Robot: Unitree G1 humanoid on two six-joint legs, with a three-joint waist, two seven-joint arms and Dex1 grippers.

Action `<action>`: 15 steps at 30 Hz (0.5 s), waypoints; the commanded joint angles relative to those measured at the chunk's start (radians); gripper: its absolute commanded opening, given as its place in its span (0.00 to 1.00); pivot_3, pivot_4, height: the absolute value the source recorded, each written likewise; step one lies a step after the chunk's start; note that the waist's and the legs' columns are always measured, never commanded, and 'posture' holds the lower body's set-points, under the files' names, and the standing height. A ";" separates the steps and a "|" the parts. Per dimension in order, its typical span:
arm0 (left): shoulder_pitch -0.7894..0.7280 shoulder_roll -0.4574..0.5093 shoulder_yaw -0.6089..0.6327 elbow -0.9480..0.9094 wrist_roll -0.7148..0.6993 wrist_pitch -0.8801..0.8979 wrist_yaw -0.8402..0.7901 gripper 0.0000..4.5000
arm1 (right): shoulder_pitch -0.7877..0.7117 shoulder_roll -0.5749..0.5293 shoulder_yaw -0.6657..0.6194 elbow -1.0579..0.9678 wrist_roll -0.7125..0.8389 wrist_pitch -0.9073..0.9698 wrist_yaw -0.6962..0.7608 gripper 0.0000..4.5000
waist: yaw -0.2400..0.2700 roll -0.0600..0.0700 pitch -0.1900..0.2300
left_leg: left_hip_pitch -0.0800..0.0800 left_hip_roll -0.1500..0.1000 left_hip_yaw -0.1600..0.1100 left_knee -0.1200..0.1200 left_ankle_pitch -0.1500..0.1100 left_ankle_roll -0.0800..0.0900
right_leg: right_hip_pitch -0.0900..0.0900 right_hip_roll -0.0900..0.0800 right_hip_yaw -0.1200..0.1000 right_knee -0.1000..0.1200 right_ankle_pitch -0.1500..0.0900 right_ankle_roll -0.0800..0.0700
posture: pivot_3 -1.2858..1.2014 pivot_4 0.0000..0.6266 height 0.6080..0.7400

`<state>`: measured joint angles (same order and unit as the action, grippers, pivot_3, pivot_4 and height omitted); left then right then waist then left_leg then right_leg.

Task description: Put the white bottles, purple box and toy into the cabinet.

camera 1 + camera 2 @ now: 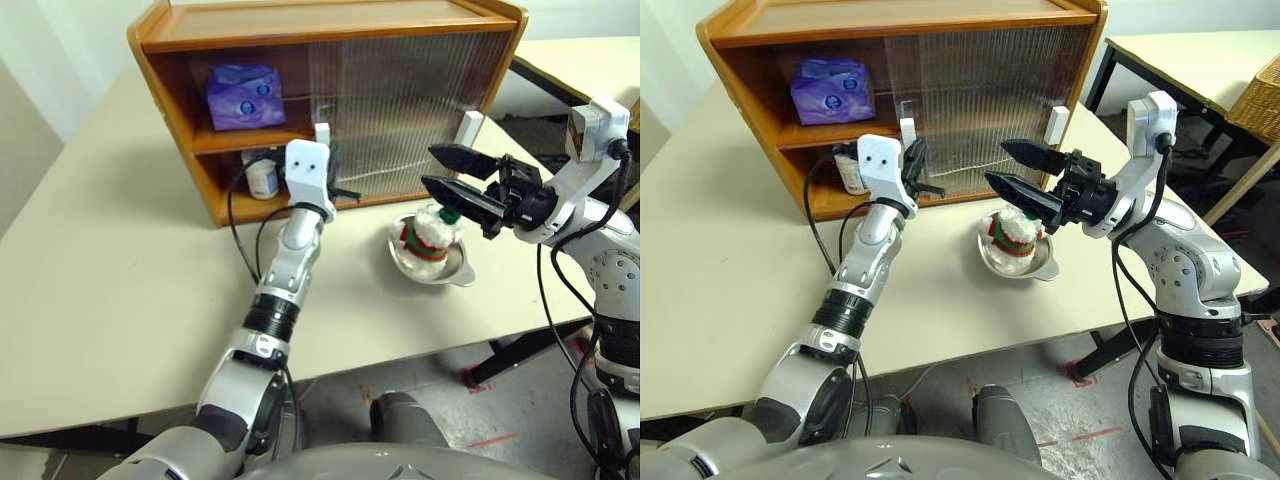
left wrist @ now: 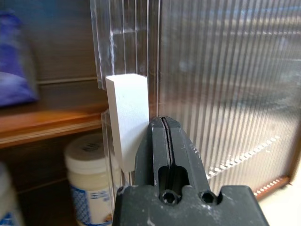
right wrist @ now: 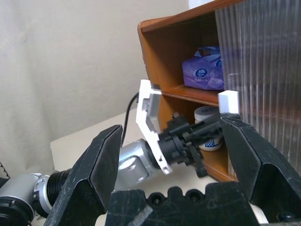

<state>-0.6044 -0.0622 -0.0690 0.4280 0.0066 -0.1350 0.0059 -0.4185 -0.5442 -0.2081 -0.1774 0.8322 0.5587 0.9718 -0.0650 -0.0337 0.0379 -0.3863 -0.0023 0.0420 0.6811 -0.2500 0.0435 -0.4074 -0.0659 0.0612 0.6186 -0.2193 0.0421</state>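
The left hand (image 1: 335, 180), its fingers pressed fully together and gripping nothing, had its tip against the white handle (image 2: 127, 117) of the cabinet's (image 1: 330, 30) left sliding door (image 2: 127, 42), near the middle of the cabinet front. The step in hand looked like sliding a door by that handle, probably to cover the open left half. To do it well, the closed fingers should bear flat on the side of the handle and push level along the track, not inward against the ribbed panel, which could jam or tip the cabinet toward the table's far edge. The right hand (image 1: 452, 178) hung with its fingers spread as wide as they go, empty, just above the toy (image 1: 432, 232), which sat in a shallow metal dish (image 1: 462, 268) on the table (image 1: 120, 250) in front of the cabinet's right half. That hand ought to wait until the door had been slid. Inside the cabinet, the purple box (image 1: 245, 95) lay on the upper shelf at the left. On the lower shelf a white bottle (image 1: 263, 178) stood near the front, and the left wrist view showed part of a second white bottle (image 2: 8, 197) beside it.
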 commanded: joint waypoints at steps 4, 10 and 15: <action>0.048 0.038 0.048 -0.100 0.013 0.071 0.049 0.01 | -0.018 -0.009 0.009 0.009 0.001 0.006 0.017 1.00 | 0.000 0.000 0.000 | 0.000 0.000 0.000 0.000 0.000 0.000 | 0.000 0.000 0.000 0.000 0.000 0.000 | 0.49 0.00 1.00; 0.067 0.075 0.090 -0.131 0.030 0.110 0.115 0.01 | -0.029 -0.005 0.014 0.023 -0.004 0.003 0.024 1.00 | 0.000 0.000 0.000 | 0.001 0.000 0.000 0.000 0.000 0.000 | 0.000 0.000 0.000 0.000 0.001 0.000 | 0.49 0.00 1.00; 0.074 0.111 0.127 -0.154 0.039 0.130 0.163 0.01 | -0.031 0.000 0.017 0.030 -0.005 0.001 0.029 1.00 | 0.002 0.000 0.000 | 0.002 0.000 0.000 0.000 0.000 0.000 | 0.000 0.000 0.000 0.001 0.002 -0.001 | 0.50 0.00 1.00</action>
<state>-0.5387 0.0256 0.0022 0.2800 0.0337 -0.0333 0.1246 -0.4426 -0.5430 -0.2048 -0.1538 0.8306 0.5587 0.9910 -0.0632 -0.0337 0.0379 -0.3842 -0.0020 0.0419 0.6811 -0.2500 0.0434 -0.4069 -0.0659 0.0611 0.6197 -0.2168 0.0412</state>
